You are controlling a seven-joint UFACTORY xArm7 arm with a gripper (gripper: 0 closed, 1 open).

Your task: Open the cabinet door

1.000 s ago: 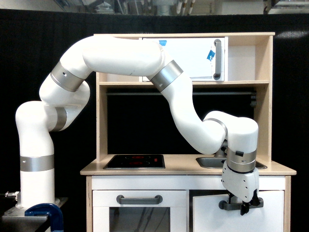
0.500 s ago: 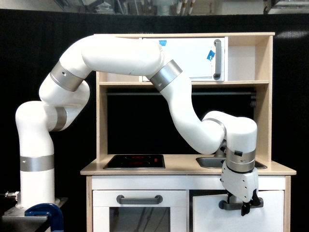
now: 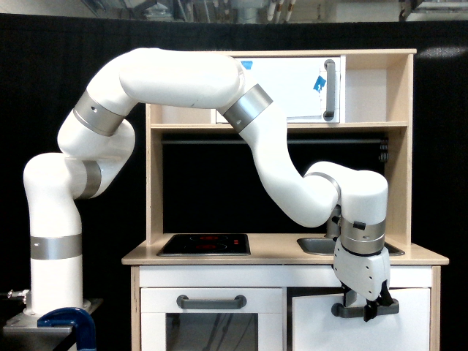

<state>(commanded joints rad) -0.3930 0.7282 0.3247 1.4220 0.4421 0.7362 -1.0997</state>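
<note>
The cabinet door (image 3: 411,323) is the plain white panel at the lower right of the toy kitchen. Its horizontal grey bar handle (image 3: 392,306) runs across the top of the panel. My gripper (image 3: 368,313) points downward from the white wrist, and its dark fingers are wide open at the middle of that handle. A thin dark gap shows along the door's top edge at its left side, so the door stands slightly ajar. The lower part of the door is cut off by the frame.
To the exterior view's left of the door is an oven door with a window (image 3: 212,333). A sink (image 3: 316,246) and black hob (image 3: 205,243) sit in the wooden counter. An upper white door (image 3: 292,88) carries blue tape. A blue clamp (image 3: 69,322) sits at the arm's base.
The upper arm and elbow have shifted slightly to the exterior view's left, and the wrist has drawn a little that way with the gripper still open at the handle. The door gap is barely changed.
</note>
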